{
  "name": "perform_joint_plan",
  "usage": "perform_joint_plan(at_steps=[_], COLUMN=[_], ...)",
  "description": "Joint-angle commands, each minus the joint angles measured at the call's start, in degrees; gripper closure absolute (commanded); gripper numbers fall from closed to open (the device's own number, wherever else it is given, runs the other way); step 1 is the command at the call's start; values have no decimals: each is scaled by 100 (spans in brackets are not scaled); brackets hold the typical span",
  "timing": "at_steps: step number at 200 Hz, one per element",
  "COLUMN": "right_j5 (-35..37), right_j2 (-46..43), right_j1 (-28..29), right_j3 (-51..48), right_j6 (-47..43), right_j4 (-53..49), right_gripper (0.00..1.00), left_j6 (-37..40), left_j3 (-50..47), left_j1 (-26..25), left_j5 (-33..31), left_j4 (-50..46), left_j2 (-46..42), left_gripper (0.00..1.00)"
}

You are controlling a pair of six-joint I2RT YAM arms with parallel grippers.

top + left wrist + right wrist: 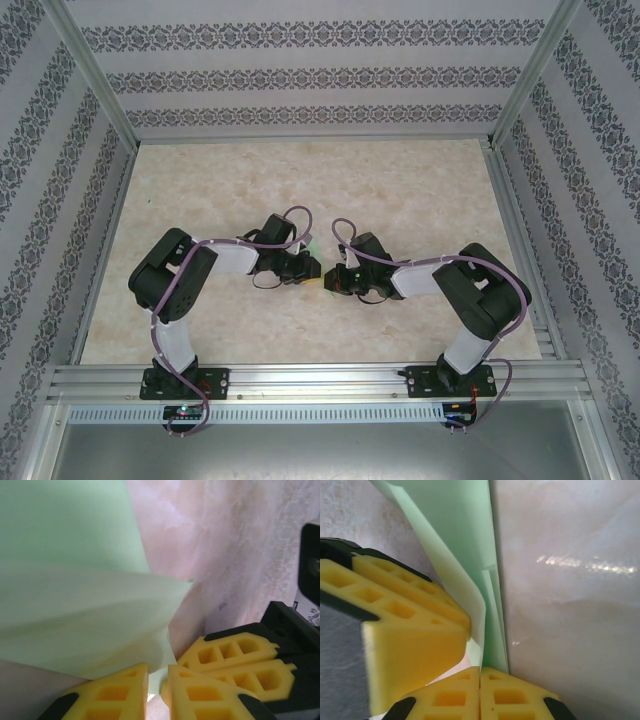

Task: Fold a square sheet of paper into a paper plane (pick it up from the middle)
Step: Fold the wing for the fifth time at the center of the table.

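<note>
From above, the two arms meet nose to nose over the middle of the table (400, 190). The left gripper (303, 265) and right gripper (338, 277) are tip to tip, and only a sliver of the green sheet (314, 256) peeks out between them, so neither arm is nearer and both are on it. In the left wrist view, the green sheet (75, 605) spreads up and to the left from the fingers, a folded flap lying over a flatter layer and ending in a point near the middle of the frame. Its lower edge runs down into the narrow slit of the left gripper (157, 672), whose yellow fingers are drawn almost together on it. The right gripper (215, 664) sits just beside, its fingers pressed closed. In the right wrist view, the green sheet (455, 540) is a narrow multi-layered strip whose long axis runs straight away from the fingers up the frame. Its near end disappears into the seam of the right gripper (480, 672), which is clamped with no gap showing. The left gripper (462, 626) touches the strip's left side, finger against finger. Any coming crease likely turns on this end-on hold along the fold line.
</note>
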Motion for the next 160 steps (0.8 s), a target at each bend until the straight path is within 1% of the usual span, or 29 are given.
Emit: perform_joint_plan(at_steps=[1, 18, 52, 141, 160], right_j5=[140, 138, 59, 128, 105], right_j2=[182, -3, -234, -97, -382], right_j1=[87, 91, 141, 206, 210], right_j3=[-116, -172, -262, -375, -400], right_j6=[-33, -66, -94, -55, -54], right_j4=[-613, -697, -875, -1042, -1096], right_gripper=[89, 88, 87, 93, 86], left_j6=[163, 185, 176, 210, 208], left_j3=[238, 276, 269, 238, 224], left_j1=[-66, -63, -67, -60, -63], left_j5=[-547, -726, -814, -852, -862], left_j4=[-726, -965, -1068, -1095, -1107], left_j2=[268, 353, 406, 366, 354], left_gripper=[83, 84, 85, 86, 86])
